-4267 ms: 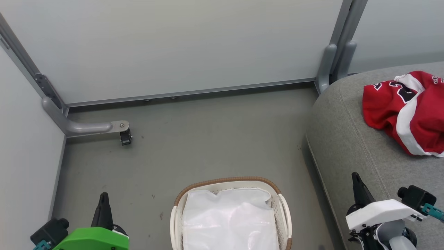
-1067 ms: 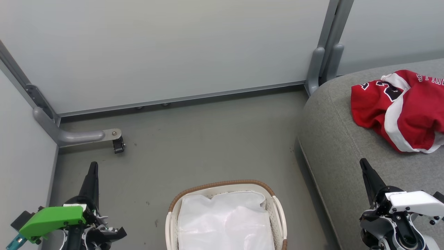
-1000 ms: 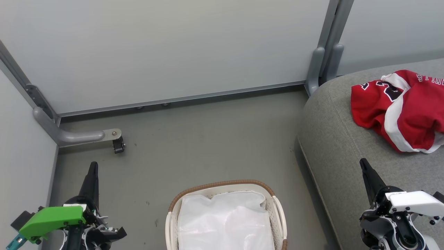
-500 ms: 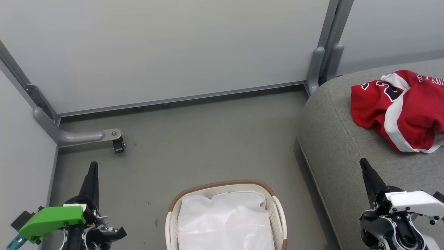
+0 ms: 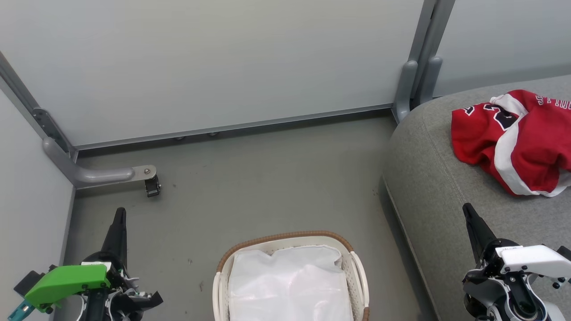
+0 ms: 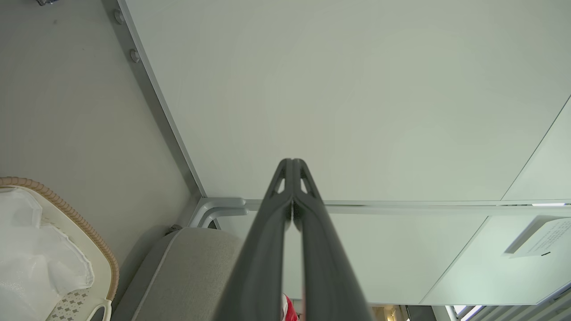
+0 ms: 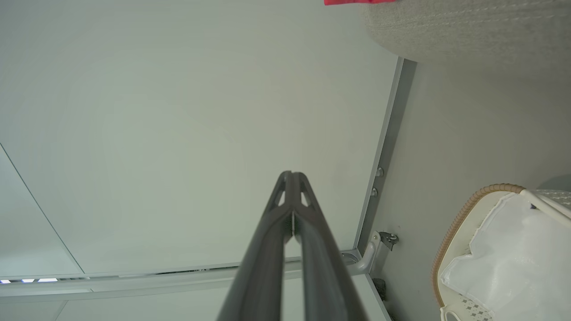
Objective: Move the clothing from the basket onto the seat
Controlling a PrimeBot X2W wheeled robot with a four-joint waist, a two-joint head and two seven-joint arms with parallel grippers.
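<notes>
Head view: the clothing (image 5: pixel 513 138) lies crumpled on the seat (image 5: pixel 437 191) at the right, a red heap with white bands. The basket (image 5: pixel 285 236) stands on the floor (image 5: pixel 267 178) left of the seat and apart from it, with a white liner (image 5: pixel 290 285) inside. The right tool (image 5: pixel 467 207) hangs over the seat, near the clothing but clear of it, its fingers pressed together on nothing. The left tool (image 5: pixel 119 214) hangs over the floor left of the basket, likewise closed and empty. In each wrist view the two fingers meet at their tips.
</notes>
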